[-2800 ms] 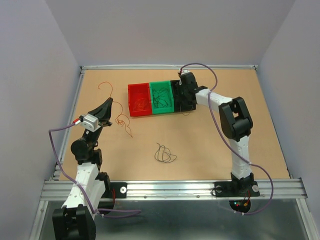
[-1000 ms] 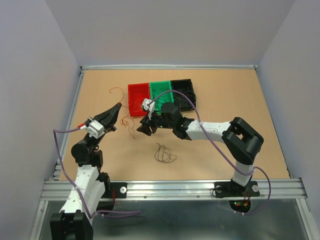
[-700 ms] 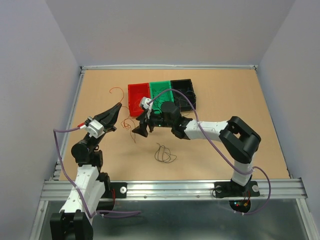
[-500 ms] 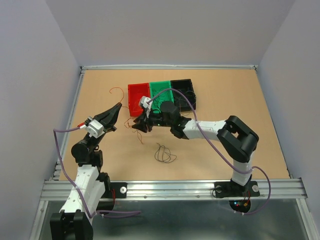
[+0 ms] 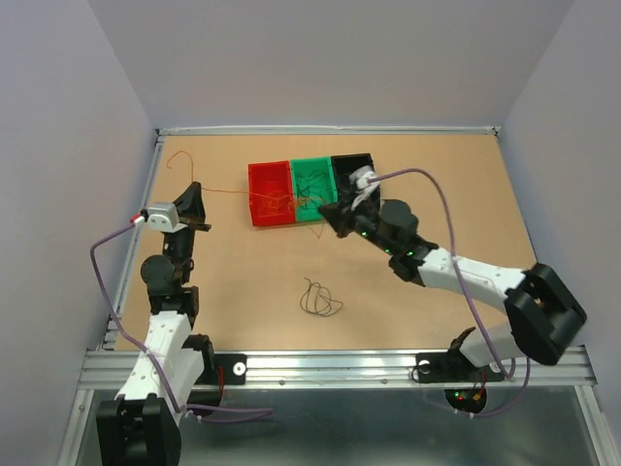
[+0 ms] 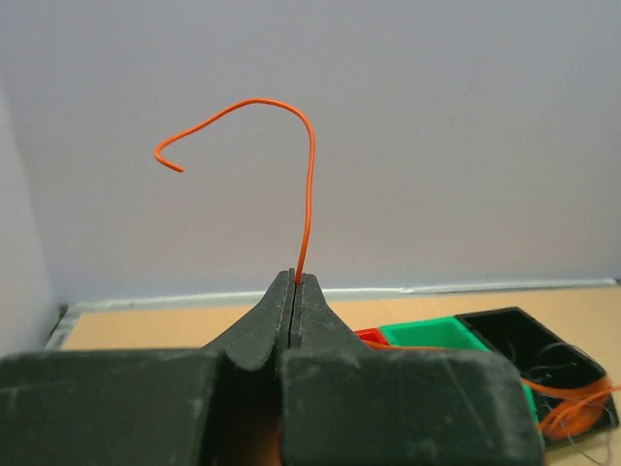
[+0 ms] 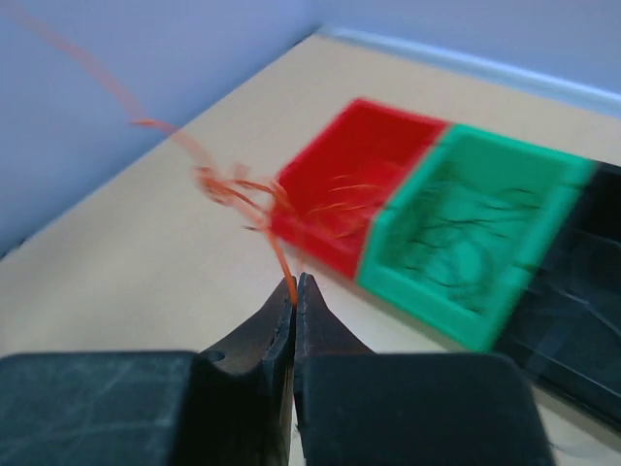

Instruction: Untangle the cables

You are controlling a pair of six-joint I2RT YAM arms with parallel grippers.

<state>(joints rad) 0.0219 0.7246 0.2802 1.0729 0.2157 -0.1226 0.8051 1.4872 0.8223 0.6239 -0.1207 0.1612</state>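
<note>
An orange-red cable is stretched between both grippers. My left gripper (image 5: 193,190) is shut on one end; its hooked tip (image 6: 309,165) (image 5: 177,155) sticks up past the jaws. My right gripper (image 5: 324,208) is shut on another orange strand (image 7: 278,250), just in front of the green bin. A tangle of orange cable hangs between them by the red bin's front; it also shows in the right wrist view (image 7: 225,184). A dark cable loop (image 5: 318,299) lies apart on the table.
Three joined bins stand at the back middle: red (image 5: 252,189), green (image 5: 314,216) with dark wires in it, black (image 5: 351,159). They show in the right wrist view too, red (image 7: 364,146) and green (image 7: 441,301). Grey walls enclose the table.
My right gripper has pulled back right from the table's left-middle to the green bin's front, dragging orange cable. My left gripper moved back and left. The tangle has left the table and stretches between them.
</note>
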